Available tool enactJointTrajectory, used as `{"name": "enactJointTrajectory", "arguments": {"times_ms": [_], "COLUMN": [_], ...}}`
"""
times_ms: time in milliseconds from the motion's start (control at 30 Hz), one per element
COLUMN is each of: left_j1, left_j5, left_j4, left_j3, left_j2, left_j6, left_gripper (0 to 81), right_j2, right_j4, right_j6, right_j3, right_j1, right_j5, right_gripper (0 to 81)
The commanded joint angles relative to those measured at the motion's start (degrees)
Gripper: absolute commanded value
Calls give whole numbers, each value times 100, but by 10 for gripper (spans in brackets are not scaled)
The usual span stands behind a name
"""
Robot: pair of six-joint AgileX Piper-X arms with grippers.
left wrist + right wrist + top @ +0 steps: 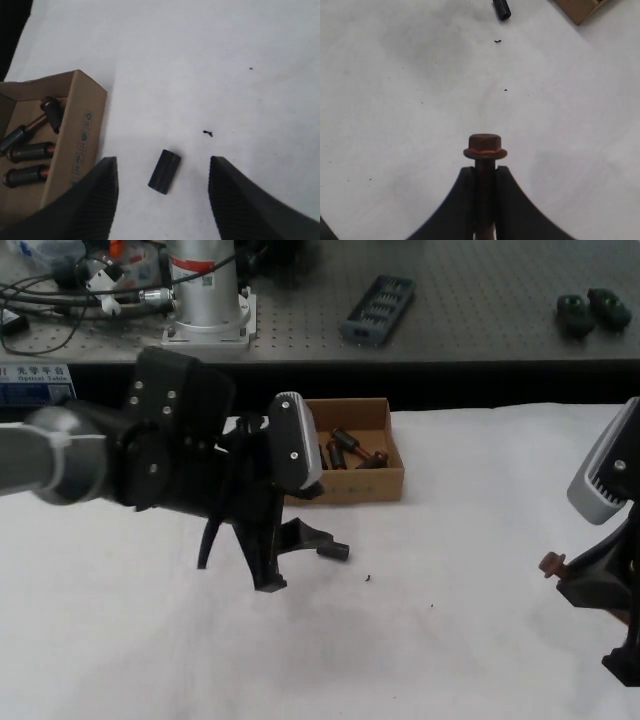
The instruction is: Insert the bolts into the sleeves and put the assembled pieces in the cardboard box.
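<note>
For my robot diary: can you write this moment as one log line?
left gripper: open, aimed at sleeve | right gripper: shut on bolt | cardboard box: holds assembled pieces

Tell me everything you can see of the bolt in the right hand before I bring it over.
The rusty reddish-brown metal bolt has a hexagonal head over a round flange and a straight shank. The right hand is shut on the shank, one black finger on each side, with the head clear beyond the fingertips. It hangs over the white cloth, touching nothing else. Its thread is hidden.
</note>
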Motion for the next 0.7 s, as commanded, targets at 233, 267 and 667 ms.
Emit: {"name": "enactJointTrajectory", "arguments": {"times_ms": [233,267,667], "left_j1": [-21,-21,-21], "left_j5": [-110,-110,-107], "left_j4": [377,344,306], "left_j3": [-779,-811,-1412], "left_j2": [1058,1161,1806], "left_j6": [1322,1452,1622], "left_gripper": [349,337,335], "right_j2": [-57,-57,-57], "right_j4": [-39,-39,-39], "right_j6": [38,38,38], "right_j3": [14,14,14], "right_j1": [-40,-40,-40], "right_j5": [-132,-132,-132], "right_gripper": [28,28,28]}}
